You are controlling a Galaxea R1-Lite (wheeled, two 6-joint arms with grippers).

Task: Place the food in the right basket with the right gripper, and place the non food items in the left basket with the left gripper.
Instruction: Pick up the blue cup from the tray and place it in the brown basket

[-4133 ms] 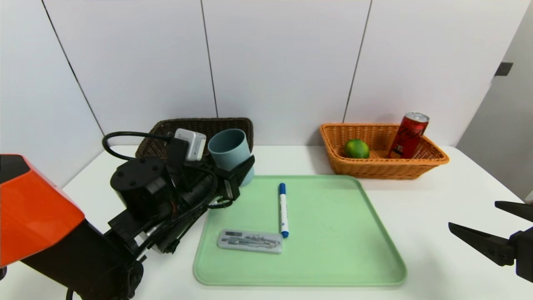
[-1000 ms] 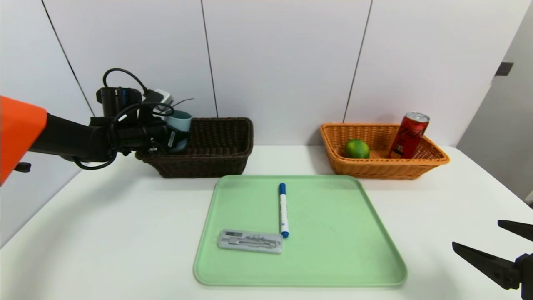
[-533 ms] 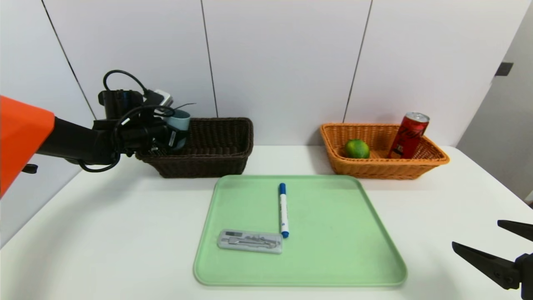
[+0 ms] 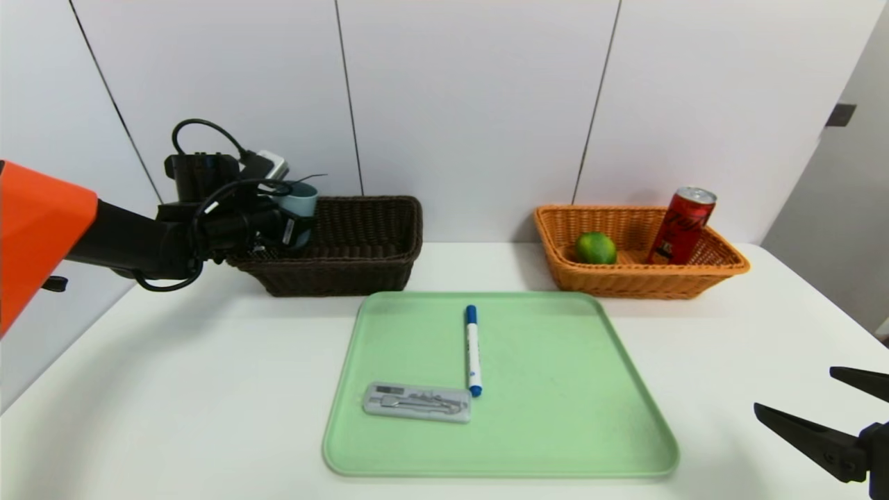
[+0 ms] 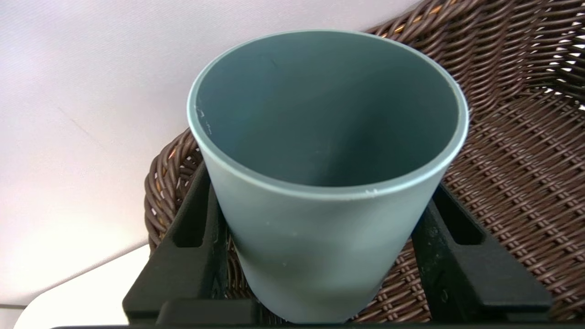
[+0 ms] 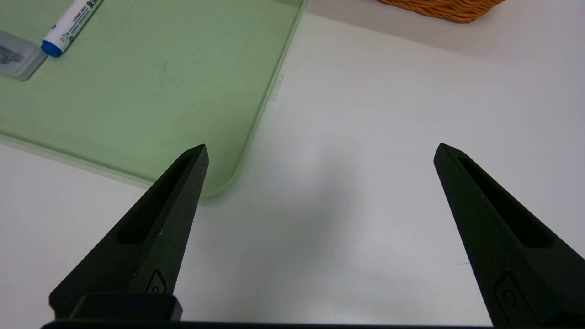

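Observation:
My left gripper (image 4: pixel 297 223) is shut on the blue-grey cup (image 4: pixel 299 200), holding it upright over the left end of the dark brown basket (image 4: pixel 361 278). In the left wrist view the fingers (image 5: pixel 201 214) press both sides of the cup (image 5: pixel 329 237), with the basket weave (image 5: pixel 525 173) beneath. The white marker (image 4: pixel 473 351) and the grey case (image 4: pixel 417 402) lie on the green tray (image 4: pixel 569 417). The lime (image 4: pixel 595 248) and the red can (image 4: pixel 680 226) are in the orange basket (image 4: pixel 625 281). My right gripper (image 4: pixel 795 390) hovers open and empty at the table's near right.
The right wrist view shows the open right gripper (image 6: pixel 321 148) over bare white table beside the tray corner (image 6: pixel 137 91), with the marker (image 6: pixel 68 25), the case (image 6: pixel 13 59) and the orange basket's edge (image 6: pixel 448 9) farther off. A white wall stands close behind both baskets.
The left arm carried the cup from the tray's far left corner to the dark basket's left end. In the last second it sank only slightly. The right arm has stayed still.

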